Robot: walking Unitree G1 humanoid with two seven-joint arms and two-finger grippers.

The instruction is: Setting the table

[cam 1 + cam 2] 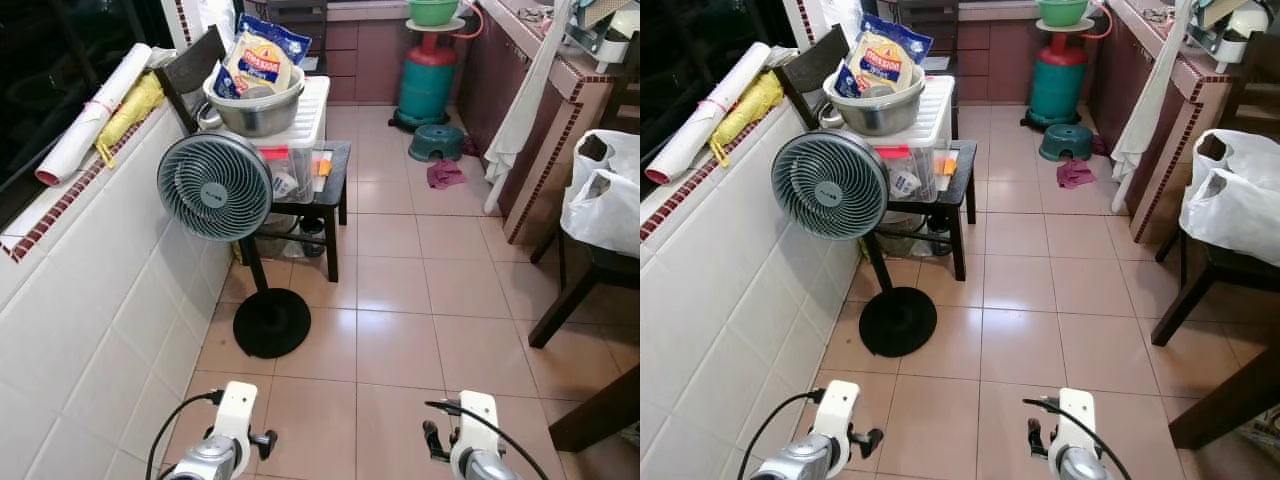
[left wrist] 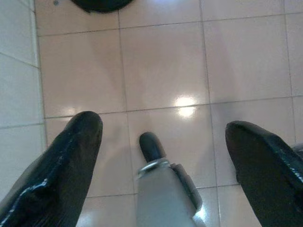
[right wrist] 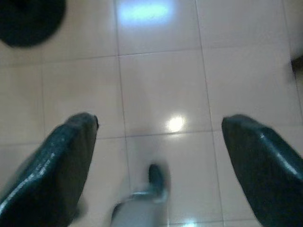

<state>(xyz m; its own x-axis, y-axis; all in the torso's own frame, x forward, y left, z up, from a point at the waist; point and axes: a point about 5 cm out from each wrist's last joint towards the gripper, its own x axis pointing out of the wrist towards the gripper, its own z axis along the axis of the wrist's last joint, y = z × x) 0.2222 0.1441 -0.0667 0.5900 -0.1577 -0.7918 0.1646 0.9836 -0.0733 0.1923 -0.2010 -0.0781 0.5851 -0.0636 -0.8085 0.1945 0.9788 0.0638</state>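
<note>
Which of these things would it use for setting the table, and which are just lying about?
Possibly for the job:
- metal bowl on the plastic box
- food packet in that bowl
- both sets of fingers, open, holding nothing

Just lying about:
- standing fan
- gas cylinder
- green stool
- white plastic bag
- rag on the floor

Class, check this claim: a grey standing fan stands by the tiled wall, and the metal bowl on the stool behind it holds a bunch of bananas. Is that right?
Not quite. The metal bowl holds a tortilla packet, not bananas, as the left eye view shows. The grey standing fan does stand by the tiled wall.
</note>
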